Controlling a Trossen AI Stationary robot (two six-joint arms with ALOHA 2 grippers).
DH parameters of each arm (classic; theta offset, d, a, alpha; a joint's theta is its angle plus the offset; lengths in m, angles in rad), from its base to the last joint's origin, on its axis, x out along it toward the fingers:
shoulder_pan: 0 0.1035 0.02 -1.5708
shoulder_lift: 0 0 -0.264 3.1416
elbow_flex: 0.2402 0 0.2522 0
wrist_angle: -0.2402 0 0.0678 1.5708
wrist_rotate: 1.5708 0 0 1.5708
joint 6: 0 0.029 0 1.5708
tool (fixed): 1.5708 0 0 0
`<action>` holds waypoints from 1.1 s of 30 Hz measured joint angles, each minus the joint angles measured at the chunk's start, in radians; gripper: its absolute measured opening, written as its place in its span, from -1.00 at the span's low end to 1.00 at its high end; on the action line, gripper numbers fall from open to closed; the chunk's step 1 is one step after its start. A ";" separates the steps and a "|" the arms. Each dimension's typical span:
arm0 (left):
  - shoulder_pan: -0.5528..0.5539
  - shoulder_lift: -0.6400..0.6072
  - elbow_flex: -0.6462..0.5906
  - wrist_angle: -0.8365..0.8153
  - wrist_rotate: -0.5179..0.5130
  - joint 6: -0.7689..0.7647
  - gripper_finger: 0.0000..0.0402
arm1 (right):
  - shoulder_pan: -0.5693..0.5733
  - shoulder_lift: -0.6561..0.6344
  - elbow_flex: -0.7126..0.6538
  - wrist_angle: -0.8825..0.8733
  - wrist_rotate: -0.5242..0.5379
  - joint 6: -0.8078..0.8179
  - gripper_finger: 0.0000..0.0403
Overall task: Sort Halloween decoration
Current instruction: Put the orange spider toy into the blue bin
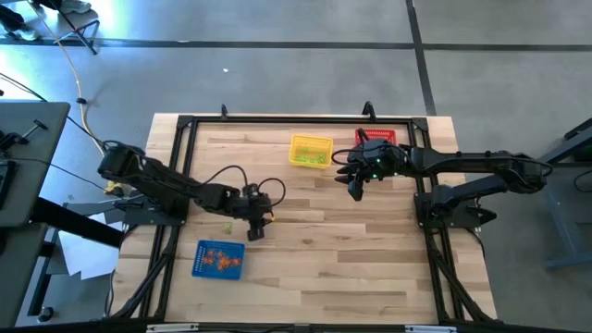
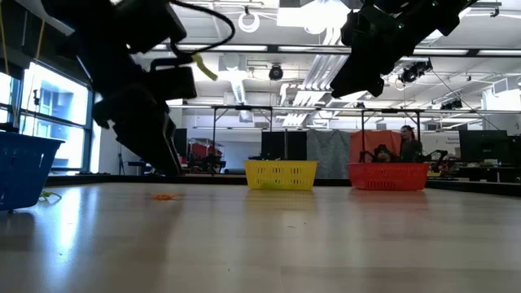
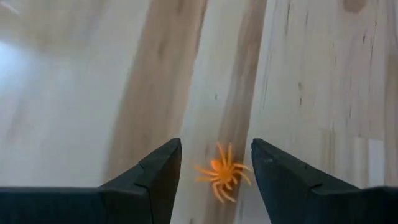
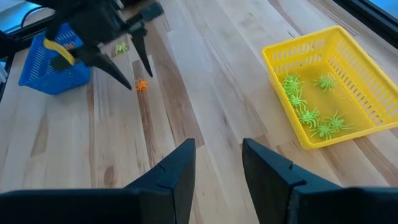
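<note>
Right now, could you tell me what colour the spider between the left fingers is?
Orange; the spider shows best in the left wrist view.

The spider (image 3: 221,174) lies on the table (image 1: 324,250) between the spread fingers of the left gripper (image 1: 256,225), with one basket (image 1: 218,259) toward the near left and another trinket (image 4: 120,47) beside it (both grippers hang above the boards). Two baskets (image 1: 310,151) (image 1: 379,137) sit side by side at the far edge, the right gripper (image 1: 355,190) just before them, spiders (image 4: 308,109) inside the left one
</note>
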 joint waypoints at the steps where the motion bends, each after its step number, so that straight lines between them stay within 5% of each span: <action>1: 0.005 0.016 0.000 0.007 0.021 -0.010 -0.09 | 0.000 0.000 0.000 0.000 0.000 0.000 -0.38; 17: 0.024 0.092 0.007 -0.056 0.091 -0.183 -0.15 | 0.000 0.000 0.000 -0.005 0.000 0.008 -0.38; 22: 0.023 0.092 0.007 -0.092 0.072 -0.215 -0.39 | 0.000 0.000 0.000 -0.004 0.000 0.010 -0.38; 28: 0.026 0.092 0.005 -0.100 0.061 -0.218 -0.91 | 0.000 0.000 0.000 -0.003 0.000 0.011 -0.38; 33: 0.025 0.092 0.003 -0.095 0.068 -0.221 -0.98 | 0.000 0.000 0.000 -0.003 0.000 0.011 -0.38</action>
